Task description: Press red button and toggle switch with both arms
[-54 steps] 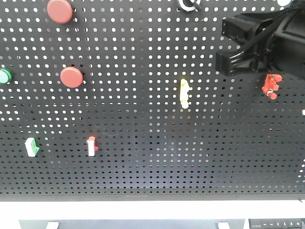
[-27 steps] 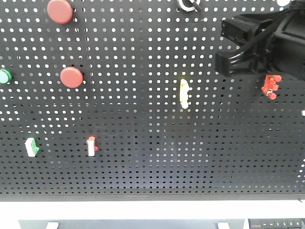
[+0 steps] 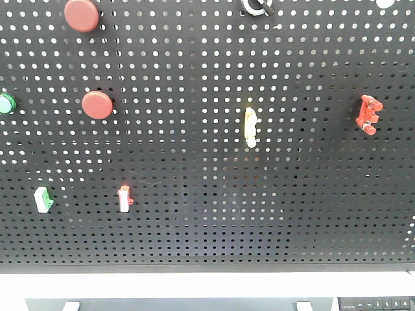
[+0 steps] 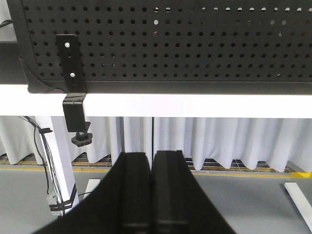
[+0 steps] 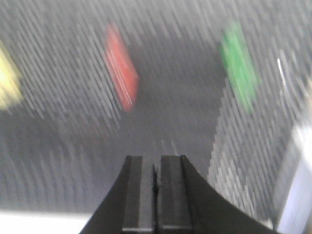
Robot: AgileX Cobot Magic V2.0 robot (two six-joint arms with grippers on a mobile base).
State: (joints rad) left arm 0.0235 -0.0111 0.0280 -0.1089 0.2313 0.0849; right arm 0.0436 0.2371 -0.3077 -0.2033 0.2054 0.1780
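1. Left tool (image 4: 152,195): the two black fingers are pressed flat together with nothing between them. It sits low, below the bottom edge of the black pegboard (image 4: 195,44), well apart from every button or switch.
2. Straight out from the left tool is the white table (image 4: 195,105) edge carrying the board, with a black bracket clamp (image 4: 74,97) at the board's lower left corner, white curtains behind and grey floor underneath.
3. Right tool (image 5: 156,195): fingers also closed against each other, holding nothing. That wrist view is heavily smeared, so only colour blobs show ahead of it: a red blob (image 5: 122,68), a green blob (image 5: 239,63) and a yellow blob (image 5: 7,80) at the left edge. Can't tell which fittings they are.
4. In the front view neither tool is in sight; the board face is fully open.
5. Red button (image 3: 97,105) sits left of centre, with an upper red button (image 3: 82,14) above it at the top edge and a green button (image 3: 5,102) at the far left edge.
6. Lower left: a green-and-white switch (image 3: 43,199) and, just to its right, a red-and-white toggle switch (image 3: 124,198).
7. A yellow switch (image 3: 250,126) sits mid-board, and a red clip-like fitting (image 3: 369,114) is far right.
8. Nothing stands in front of any of these fittings.
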